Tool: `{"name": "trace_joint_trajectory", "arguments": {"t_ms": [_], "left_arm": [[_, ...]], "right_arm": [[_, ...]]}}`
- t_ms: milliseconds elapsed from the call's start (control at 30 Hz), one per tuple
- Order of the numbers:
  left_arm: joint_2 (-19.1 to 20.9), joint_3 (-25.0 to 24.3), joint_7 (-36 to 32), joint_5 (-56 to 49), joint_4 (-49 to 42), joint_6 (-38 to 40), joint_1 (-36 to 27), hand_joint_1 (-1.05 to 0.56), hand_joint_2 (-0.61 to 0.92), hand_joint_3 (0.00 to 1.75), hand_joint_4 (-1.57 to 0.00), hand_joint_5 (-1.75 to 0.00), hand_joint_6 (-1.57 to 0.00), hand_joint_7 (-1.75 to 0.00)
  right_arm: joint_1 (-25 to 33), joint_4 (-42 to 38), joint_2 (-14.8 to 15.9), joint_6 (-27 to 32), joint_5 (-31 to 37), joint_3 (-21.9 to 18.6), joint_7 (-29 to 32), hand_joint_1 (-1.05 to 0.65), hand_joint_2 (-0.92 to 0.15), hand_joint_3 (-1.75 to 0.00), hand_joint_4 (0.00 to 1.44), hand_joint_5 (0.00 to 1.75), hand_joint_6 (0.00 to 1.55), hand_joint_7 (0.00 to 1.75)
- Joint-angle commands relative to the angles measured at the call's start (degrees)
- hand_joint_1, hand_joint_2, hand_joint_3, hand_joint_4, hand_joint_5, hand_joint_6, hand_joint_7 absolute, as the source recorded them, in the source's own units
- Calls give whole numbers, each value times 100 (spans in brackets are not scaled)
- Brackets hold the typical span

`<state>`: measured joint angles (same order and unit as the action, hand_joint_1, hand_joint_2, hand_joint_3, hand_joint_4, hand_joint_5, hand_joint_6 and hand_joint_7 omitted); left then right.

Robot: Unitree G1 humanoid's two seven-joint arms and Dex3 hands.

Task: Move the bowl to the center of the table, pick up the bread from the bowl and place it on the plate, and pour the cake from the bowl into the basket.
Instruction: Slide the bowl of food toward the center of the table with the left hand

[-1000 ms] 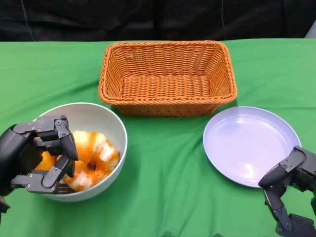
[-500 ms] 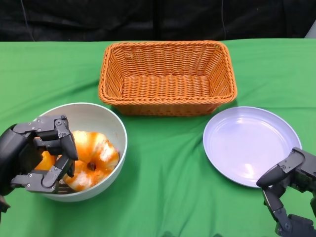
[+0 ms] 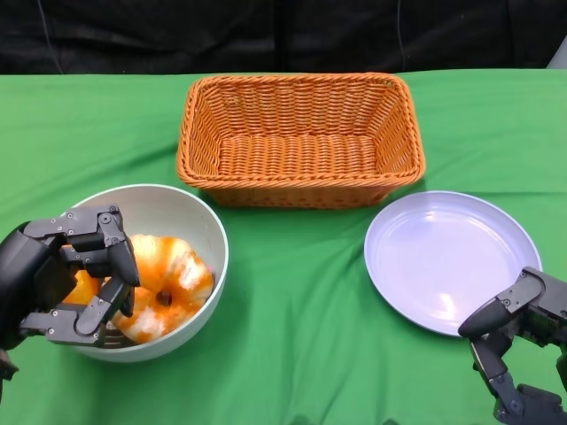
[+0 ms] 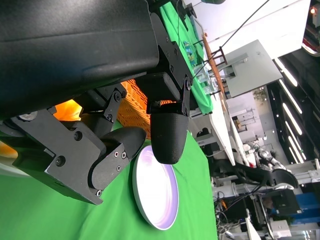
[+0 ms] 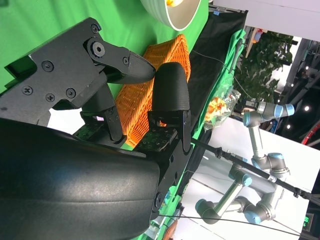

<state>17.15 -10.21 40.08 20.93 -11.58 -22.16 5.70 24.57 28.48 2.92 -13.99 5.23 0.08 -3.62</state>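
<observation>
Left hand point(image 3: 66, 288) fingers point(image 3: 111, 243) over the white bowl point(image 3: 190, 217), orange glazed bread point(image 3: 168, 283) below them, right hand point(image 3: 523, 341) fingers spread, holding nothing, near the lilac plate point(image 3: 443, 257)

The left hand point(image 3: 71, 279) covers the near-left rim of the bowl point(image 3: 190, 217) and part of the orange stuff inside, but it isn't actually gripping the rim. Bread and cake point(image 3: 168, 279) blur into one orange-white lump, can't separate them. The right hand point(image 3: 518, 354) is cut off at the bottom right corner. In the right wrist view only a sliver of the bowl shows at the edge.
</observation>
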Motion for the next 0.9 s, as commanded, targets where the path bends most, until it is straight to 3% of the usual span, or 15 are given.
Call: {"name": "trace_joint_trajectory", "arguments": {"t_ms": [33,233,567,900], "left_arm": [[43,-45,6,5,-79,-74,43,-7,45,134,-82,-174,-75,-150],[-26,-57,-73,-8,-169,-136,103,-8,45,132,-81,-172,-75,-147],[-207,-309,-328,65,-380,-502,328,-11,59,100,-77,-154,-79,-118],[-197,-551,-495,175,-628,-525,599,-13,73,72,-72,-148,-86,-93]], "right_arm": [[8,-65,51,-103,-55,-63,14,-27,-54,-91,82,152,79,120],[-68,-172,70,-130,-70,-94,12,-27,-54,-90,83,151,79,120],[-114,-315,87,-198,-54,-105,10,-26,-56,-88,83,151,79,119],[-242,-564,81,-316,-38,-101,17,-26,-57,-87,83,150,79,117]]}}
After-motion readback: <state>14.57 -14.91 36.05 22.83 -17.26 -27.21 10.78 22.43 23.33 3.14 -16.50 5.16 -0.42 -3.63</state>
